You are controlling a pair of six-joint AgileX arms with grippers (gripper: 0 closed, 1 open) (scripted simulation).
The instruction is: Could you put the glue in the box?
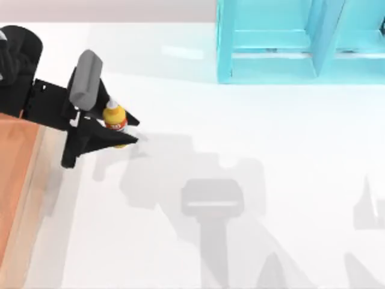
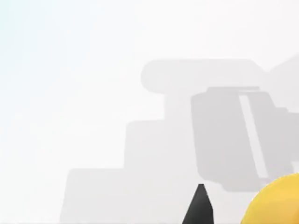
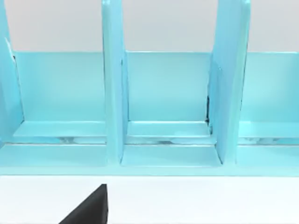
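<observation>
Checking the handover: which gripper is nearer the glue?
Left. The left gripper is shut on the glue; the right gripper faces the turquoise shelf, away from it.

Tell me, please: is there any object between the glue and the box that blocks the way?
Nothing visible does. The left gripper holds the glue close beside the box at the table's left edge, with bare table between them. The turquoise shelf stands far off.

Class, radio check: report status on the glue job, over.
Left pincer shut on glue, held above the table beside the box. Glue not yet in box. Right arm parked facing the turquoise shelf. Path looks open.
</observation>
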